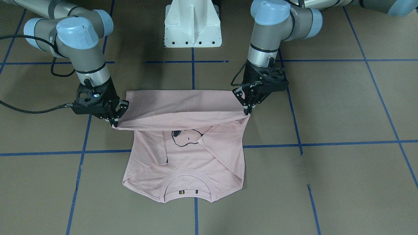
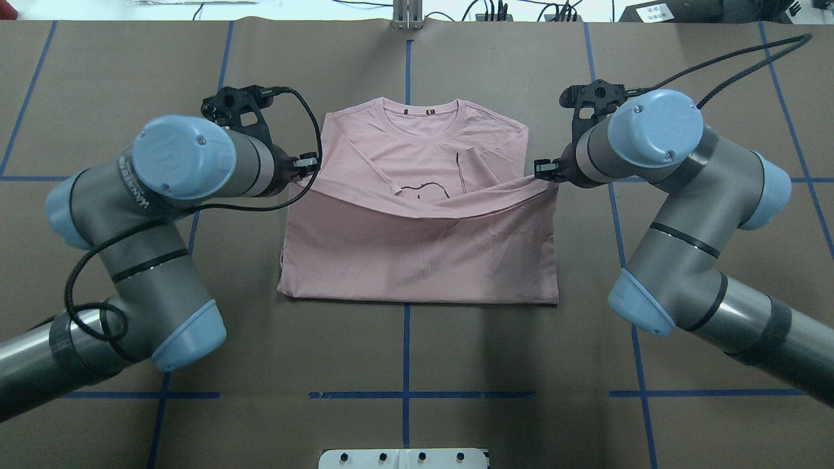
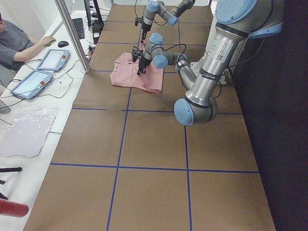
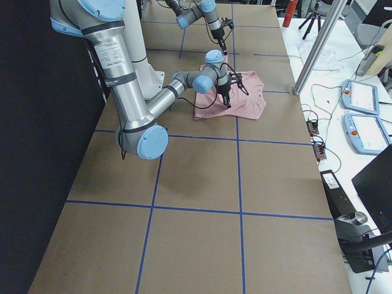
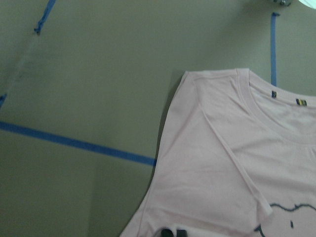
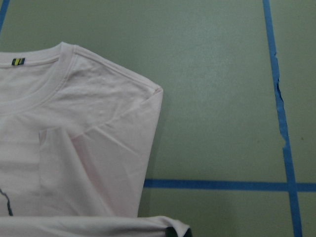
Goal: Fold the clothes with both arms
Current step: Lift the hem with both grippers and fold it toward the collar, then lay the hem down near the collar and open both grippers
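The pale pink T-shirt (image 1: pixel 189 163) (image 2: pixel 417 254) lies flat with its front up, sleeves folded in and collar (image 1: pixel 187 191) away from the robot. Its lower part is doubled over and covers part of the cartoon dog (image 1: pixel 186 135) (image 2: pixel 423 190). My left gripper (image 1: pixel 246 109) (image 2: pixel 306 170) is shut on one hem corner. My right gripper (image 1: pixel 115 122) (image 2: pixel 544 170) is shut on the other. The hem hangs stretched between them, just above the shirt's middle. Both wrist views look down on the shoulders and collar (image 5: pixel 276 108) (image 6: pixel 54 79).
The white pedestal base (image 1: pixel 192 23) (image 2: pixel 404 458) stands at the robot's side of the brown table, which carries blue tape lines (image 1: pixel 192 73). An operator (image 3: pixel 19 43) sits with tablets (image 3: pixel 53 58) beyond the table's far edge, by an aluminium post (image 3: pixel 72 33).
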`<state>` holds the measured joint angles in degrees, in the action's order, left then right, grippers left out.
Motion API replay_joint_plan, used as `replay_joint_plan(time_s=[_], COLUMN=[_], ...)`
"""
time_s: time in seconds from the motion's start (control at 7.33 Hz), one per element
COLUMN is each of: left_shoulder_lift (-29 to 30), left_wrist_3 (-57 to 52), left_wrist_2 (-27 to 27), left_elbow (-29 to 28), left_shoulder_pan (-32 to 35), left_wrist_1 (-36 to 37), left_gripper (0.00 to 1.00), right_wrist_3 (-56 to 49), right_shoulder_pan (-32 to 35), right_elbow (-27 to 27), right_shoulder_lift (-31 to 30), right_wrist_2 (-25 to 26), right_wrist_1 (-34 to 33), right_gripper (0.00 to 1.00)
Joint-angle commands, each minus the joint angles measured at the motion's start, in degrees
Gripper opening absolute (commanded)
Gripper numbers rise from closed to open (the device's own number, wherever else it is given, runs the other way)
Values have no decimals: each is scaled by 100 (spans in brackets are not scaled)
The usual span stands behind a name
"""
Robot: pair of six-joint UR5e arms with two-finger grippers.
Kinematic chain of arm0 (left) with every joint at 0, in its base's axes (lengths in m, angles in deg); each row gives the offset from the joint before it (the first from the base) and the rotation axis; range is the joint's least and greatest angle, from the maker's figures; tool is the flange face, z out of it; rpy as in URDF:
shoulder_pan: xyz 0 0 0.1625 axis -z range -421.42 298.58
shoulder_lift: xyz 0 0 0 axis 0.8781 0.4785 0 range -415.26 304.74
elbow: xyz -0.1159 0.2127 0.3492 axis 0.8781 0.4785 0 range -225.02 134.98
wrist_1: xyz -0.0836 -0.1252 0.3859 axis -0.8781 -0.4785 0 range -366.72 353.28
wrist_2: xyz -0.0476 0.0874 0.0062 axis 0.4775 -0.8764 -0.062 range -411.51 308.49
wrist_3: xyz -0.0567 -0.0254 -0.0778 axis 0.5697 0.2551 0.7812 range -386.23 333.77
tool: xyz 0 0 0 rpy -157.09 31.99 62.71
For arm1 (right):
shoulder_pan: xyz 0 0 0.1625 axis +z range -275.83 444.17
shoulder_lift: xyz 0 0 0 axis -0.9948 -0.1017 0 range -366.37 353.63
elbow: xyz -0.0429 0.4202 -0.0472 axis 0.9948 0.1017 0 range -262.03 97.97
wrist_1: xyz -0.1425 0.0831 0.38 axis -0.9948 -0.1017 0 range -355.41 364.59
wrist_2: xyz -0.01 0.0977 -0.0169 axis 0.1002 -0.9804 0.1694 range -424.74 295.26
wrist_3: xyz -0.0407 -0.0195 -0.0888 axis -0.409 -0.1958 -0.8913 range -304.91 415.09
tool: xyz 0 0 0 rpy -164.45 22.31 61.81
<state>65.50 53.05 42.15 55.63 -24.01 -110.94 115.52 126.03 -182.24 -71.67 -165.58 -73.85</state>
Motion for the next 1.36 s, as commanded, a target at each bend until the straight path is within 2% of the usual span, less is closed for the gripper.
replay_joint_plan(time_s=[0.0,0.14,0.41,0.68,0.82,1.23], left_shoulder_lift=[280,307,560,851,992,1133], left_wrist_3=[-193,-185,-176,-176,-176,-159], left_wrist_2=[170,170,161,161,161,143], left_elbow=[-1296,-1615,-1968,-2346,-2670,-3147], left_shoulder_pan=[416,460,548,732,785,803], left_wrist_1=[-1043,-1317,-1355,-1399,-1591,-1953], left_gripper=[0,0,0,0,0,0], right_wrist_3=[-14,-14,-14,-22,-22,-31], right_shoulder_pan=[556,742,805,823,841,902], right_elbow=[1251,1884,2547,2943,3093,3253], right_shoulder_lift=[507,735,1289,1563,1581,1581], right_wrist_2=[-520,-576,-586,-568,-559,-542], right_wrist_1=[825,1291,1393,1419,1645,1727], right_gripper=[0,0,0,0,0,0])
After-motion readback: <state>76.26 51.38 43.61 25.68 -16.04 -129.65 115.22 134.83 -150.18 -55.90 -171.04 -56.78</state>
